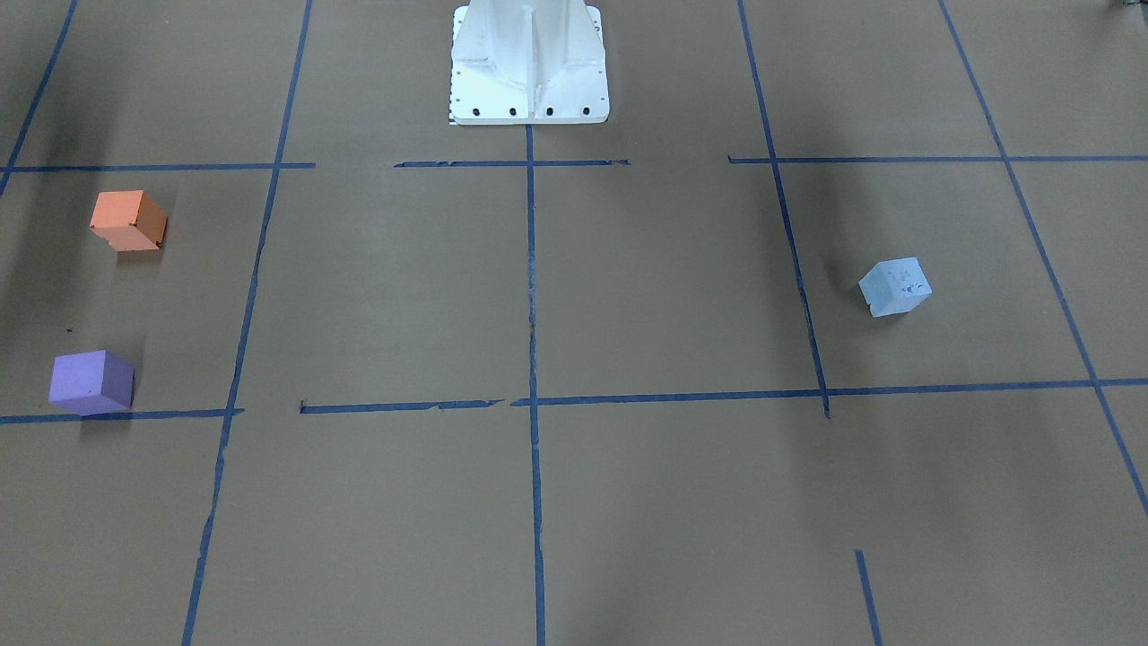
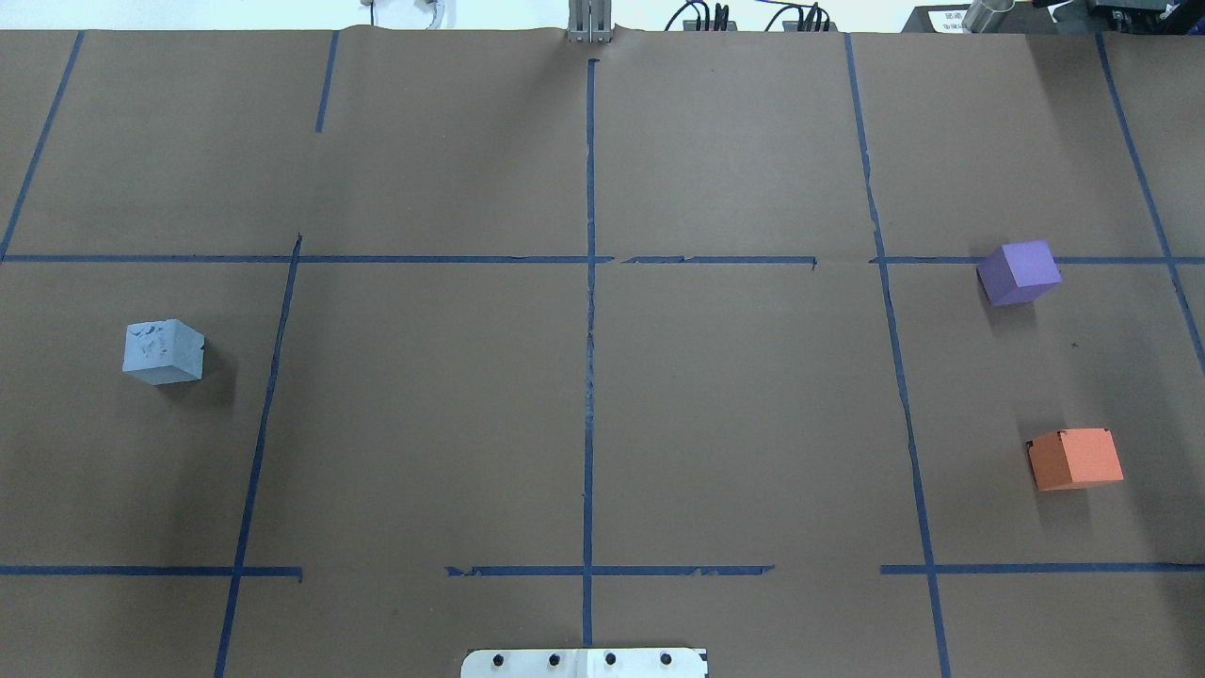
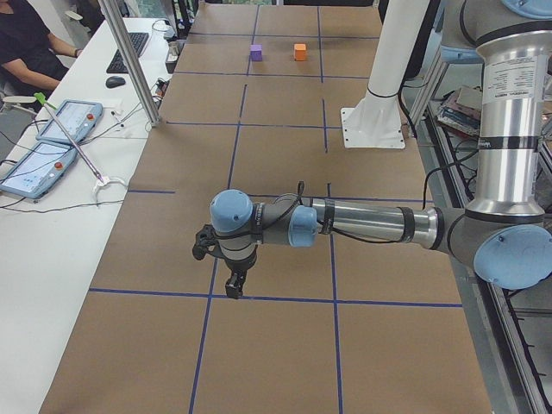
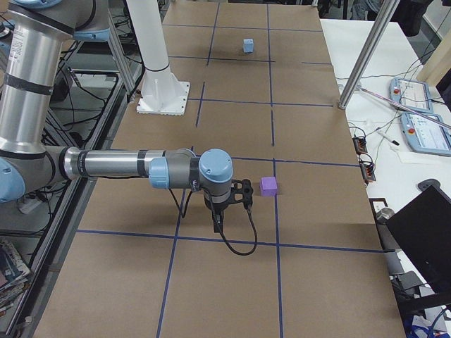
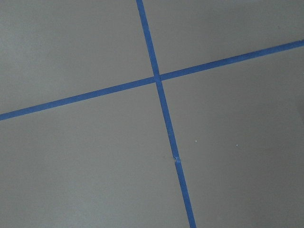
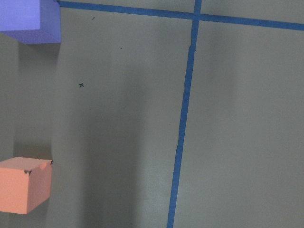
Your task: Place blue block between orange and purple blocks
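Jaws open (left), unreadable (right) — blue block [image 2: 163,351] far from orange block [image 2: 1075,459], purple block [image 2: 1019,272].

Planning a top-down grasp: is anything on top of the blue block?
Nothing. The blue block has a bare, scuffed top face and sits alone on the brown paper. Its underside is hidden against the paper.

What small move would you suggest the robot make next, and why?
Probably bring the left tool over the blue block: it sits untouched on the robot's left side, far from the orange block and purple block, and the left wrist view shows only tape lines.
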Tool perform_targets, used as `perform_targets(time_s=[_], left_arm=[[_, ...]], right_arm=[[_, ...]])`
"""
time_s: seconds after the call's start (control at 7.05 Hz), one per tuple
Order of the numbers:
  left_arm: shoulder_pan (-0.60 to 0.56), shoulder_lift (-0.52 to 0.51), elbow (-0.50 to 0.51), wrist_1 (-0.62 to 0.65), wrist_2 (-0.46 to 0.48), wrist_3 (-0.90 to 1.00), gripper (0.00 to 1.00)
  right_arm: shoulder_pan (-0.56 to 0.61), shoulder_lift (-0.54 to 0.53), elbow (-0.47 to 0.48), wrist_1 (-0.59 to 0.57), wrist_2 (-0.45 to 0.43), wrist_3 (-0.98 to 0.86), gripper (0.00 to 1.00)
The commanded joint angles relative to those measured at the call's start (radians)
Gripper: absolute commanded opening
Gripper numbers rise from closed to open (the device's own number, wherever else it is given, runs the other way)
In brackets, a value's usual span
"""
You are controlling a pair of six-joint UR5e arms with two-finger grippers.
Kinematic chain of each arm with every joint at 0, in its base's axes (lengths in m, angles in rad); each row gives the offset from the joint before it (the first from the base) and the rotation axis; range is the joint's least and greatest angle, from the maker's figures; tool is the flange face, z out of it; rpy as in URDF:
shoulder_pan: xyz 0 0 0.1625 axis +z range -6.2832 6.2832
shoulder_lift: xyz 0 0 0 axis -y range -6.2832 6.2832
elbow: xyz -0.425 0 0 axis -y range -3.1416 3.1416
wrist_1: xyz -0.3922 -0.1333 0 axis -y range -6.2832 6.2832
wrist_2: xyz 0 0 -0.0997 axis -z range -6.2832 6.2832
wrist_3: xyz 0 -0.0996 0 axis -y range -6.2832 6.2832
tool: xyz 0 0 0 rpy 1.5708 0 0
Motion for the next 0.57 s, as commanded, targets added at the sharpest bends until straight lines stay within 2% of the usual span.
perform_targets(time_s=[0.0, 0.43], left_arm=[[0.002, 0.003, -0.005, -0.004, -0.001, -0.005, 1.00], [0.006, 0.011, -0.005, -0.007, 0.000, 0.000, 1.00]], right_arm=[[0.000, -0.002, -0.001, 0.002, -0.002, 0.000, 1.00], [-0.001, -0.007, 0.001, 0.010, -0.004, 0.000, 1.00]])
